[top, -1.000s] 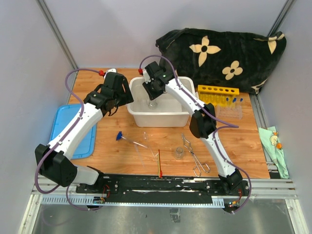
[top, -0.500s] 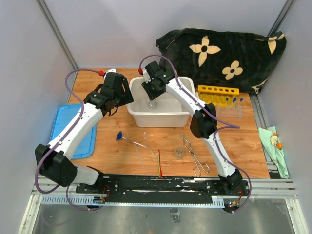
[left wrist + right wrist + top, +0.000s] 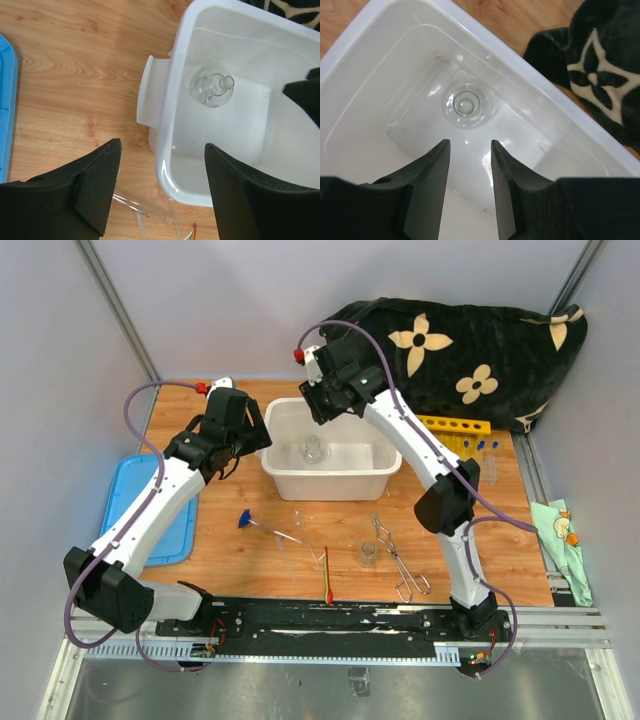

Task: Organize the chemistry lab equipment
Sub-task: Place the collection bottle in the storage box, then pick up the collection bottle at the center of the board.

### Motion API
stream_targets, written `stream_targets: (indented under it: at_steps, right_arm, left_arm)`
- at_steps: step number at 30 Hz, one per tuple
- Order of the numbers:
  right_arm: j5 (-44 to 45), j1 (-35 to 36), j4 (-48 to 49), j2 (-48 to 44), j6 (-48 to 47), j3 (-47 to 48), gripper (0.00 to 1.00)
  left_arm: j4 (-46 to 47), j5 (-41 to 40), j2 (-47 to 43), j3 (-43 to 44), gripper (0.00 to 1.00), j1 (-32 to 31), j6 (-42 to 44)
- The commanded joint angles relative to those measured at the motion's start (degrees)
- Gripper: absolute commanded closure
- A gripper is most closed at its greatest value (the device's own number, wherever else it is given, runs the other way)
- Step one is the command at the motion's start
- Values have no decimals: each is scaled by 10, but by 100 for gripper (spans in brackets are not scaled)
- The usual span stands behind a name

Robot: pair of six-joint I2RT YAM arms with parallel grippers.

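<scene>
A small glass flask [image 3: 313,450] stands alone in the white tub [image 3: 330,480]. My right gripper [image 3: 323,405] hangs open and empty over the tub's far edge; in the right wrist view the flask [image 3: 468,103] sits just beyond the right gripper [image 3: 468,144]. My left gripper [image 3: 245,435] is open and empty beside the tub's left end; the left gripper [image 3: 162,146] hovers above the table. On the table lie a small beaker [image 3: 368,553], metal tongs [image 3: 400,562], a red-tipped stick [image 3: 327,578], a blue-tipped rod [image 3: 262,527] and a clear tube [image 3: 137,205].
A yellow tube rack [image 3: 455,426] and a clear rack with blue-capped tubes [image 3: 480,462] stand right of the tub. The black flowered cloth [image 3: 460,350] fills the back right. A blue lid [image 3: 150,510] lies at the left, a green cloth [image 3: 560,535] off the right edge.
My right gripper has opened, let go of the flask and risen back out of the tub; the flask stays on the tub floor. The left arm rose slightly.
</scene>
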Motion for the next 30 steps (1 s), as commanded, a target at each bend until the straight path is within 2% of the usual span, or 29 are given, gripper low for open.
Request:
stream_targets:
  at_steps: [1, 9, 13, 17, 24, 30]
  right_arm:
    - [22, 10, -15, -98, -10, -43, 60]
    - [21, 33, -37, -393, 12, -352, 60]
    - [23, 63, -75, -480, 50, -440, 59]
    - [39, 102, -84, -539, 75, -540, 59]
    - [44, 149, -31, -608, 122, -700, 59]
    - [29, 161, 0, -605, 128, -746, 59]
  left_arm:
    - [17, -18, -18, -3, 28, -2, 2]
    - [31, 2, -6, 23, 28, -2, 7]
    - [31, 18, 6, 23, 28, -2, 3]
    - [33, 25, 8, 18, 28, -2, 2]
    - [33, 35, 5, 5, 28, -3, -9]
    - [32, 60, 2, -2, 28, -2, -21]
